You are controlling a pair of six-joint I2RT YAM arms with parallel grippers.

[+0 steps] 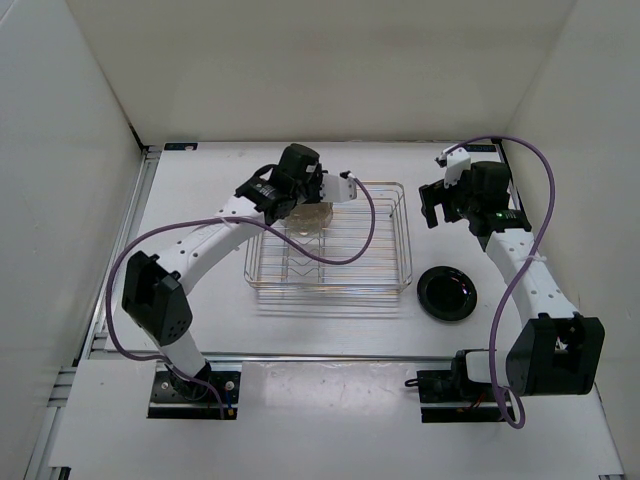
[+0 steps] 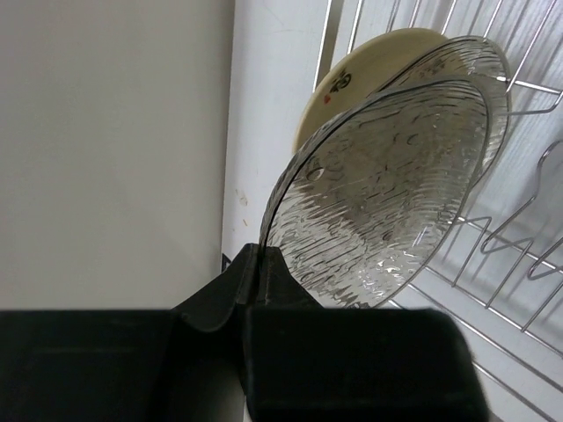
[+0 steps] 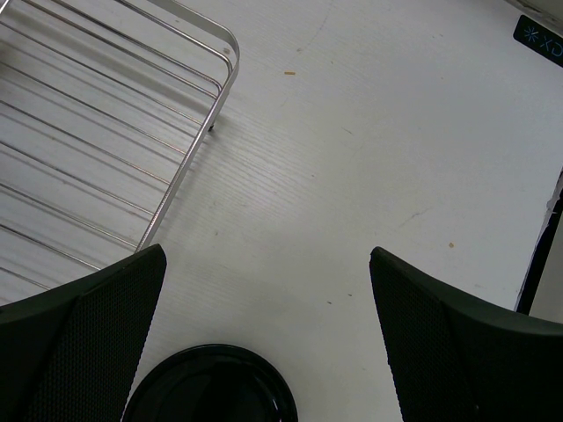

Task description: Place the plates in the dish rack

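- the translucent textured round plate (image 2: 387, 185) stands on edge inside the rectangular chrome wire dish rack (image 1: 400, 262), at its far left corner. the left gripper (image 2: 251, 264) is clenched on the plate's upper rim.
- only the left wrist view shows a tan-yellow round plate (image 2: 369, 66) leaning just behind it in the rack. from above the two read as one pale disc under the wrist.
- a second clear rim shows behind the first; i cannot tell whether it is another plate.
- a glossy black round plate (image 1: 447, 293) lies flat on the table, just right of the rack's near right corner.
- counted for sure: three plates, one rack.
- the right gripper (image 3: 266, 255) hangs with its fingers spread wide, holding nothing, right of the rack's far right corner.
- white table (image 1: 330, 340); white walls (image 1: 300, 60) on three sides.
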